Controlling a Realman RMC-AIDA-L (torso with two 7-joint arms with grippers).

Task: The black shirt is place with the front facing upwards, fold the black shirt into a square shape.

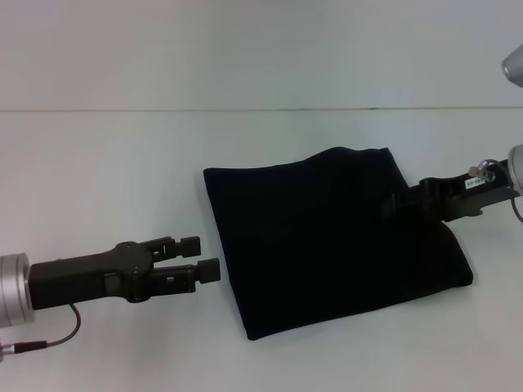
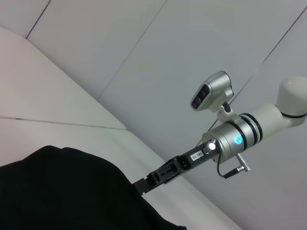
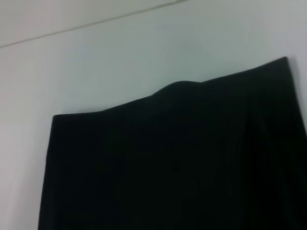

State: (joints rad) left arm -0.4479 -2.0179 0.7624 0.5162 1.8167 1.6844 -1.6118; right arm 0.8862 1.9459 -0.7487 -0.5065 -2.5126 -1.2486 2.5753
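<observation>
The black shirt (image 1: 327, 241) lies folded into a rough square in the middle of the white table, plain side up. No letters or neck label show. My left gripper (image 1: 201, 256) is open and empty, low over the table just left of the shirt's left edge and not touching it. My right gripper (image 1: 394, 204) reaches in from the right and sits over the shirt's right part, dark against the dark cloth. In the left wrist view the shirt (image 2: 62, 191) fills the lower corner and the right gripper (image 2: 142, 185) is at its edge. The right wrist view shows only the shirt (image 3: 168, 163) on the table.
The white table (image 1: 98, 180) extends around the shirt on all sides, and its far edge meets a pale wall (image 1: 245, 49). The right arm's silver wrist and cable (image 2: 235, 139) show in the left wrist view.
</observation>
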